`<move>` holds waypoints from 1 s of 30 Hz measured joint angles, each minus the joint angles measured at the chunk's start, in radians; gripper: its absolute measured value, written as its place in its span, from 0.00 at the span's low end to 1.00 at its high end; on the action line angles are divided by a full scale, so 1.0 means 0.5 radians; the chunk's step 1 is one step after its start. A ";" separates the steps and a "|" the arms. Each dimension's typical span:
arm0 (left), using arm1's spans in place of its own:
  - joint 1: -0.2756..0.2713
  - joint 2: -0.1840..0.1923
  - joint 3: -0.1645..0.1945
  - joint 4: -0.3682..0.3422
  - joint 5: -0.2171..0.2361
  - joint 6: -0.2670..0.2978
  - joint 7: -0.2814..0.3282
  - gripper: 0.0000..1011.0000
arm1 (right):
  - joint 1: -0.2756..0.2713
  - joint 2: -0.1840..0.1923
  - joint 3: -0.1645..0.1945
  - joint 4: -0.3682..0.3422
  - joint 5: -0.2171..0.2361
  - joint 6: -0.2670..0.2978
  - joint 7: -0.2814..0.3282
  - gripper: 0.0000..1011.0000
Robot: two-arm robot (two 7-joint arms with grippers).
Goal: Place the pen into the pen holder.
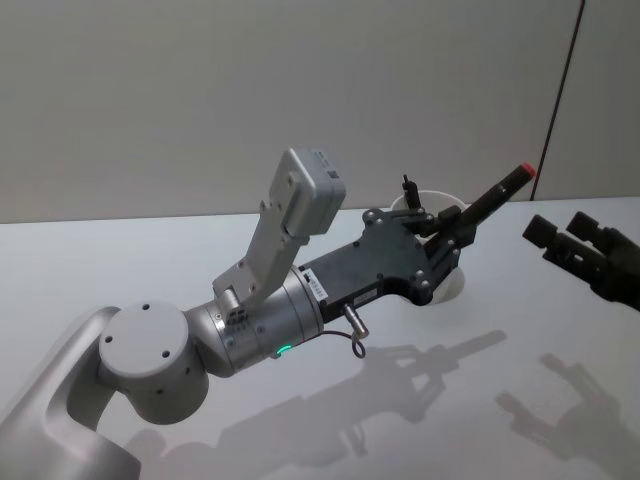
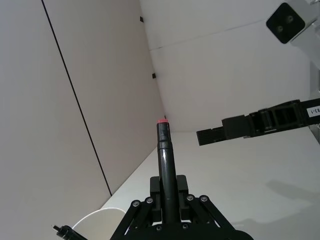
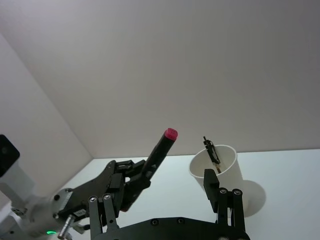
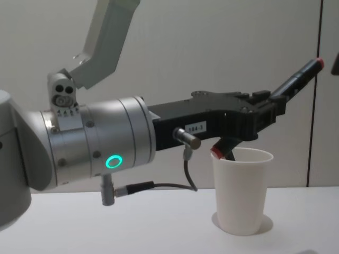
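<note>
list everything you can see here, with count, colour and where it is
pen: 1, black with a red end, clamped in the left hand, tilted up and away
pen holder: 1, white paper cup, upright on the table
second pen: 1, black, standing inside the pen holder
table: 1, white, under everything
wall: 1, pale grey, behind the table
left hand: 1, black, shut on the pen, just above the pen holder
right hand: 1, black, open and holding nothing, right of the pen holder

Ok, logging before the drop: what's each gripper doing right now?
Left gripper: shut on the pen, over the pen holder.
Right gripper: open, empty.
</note>
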 joint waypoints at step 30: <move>0.000 0.000 0.000 0.000 0.000 0.000 0.000 0.18 | 0.247 -0.261 -0.167 0.143 0.611 0.181 -0.360 0.99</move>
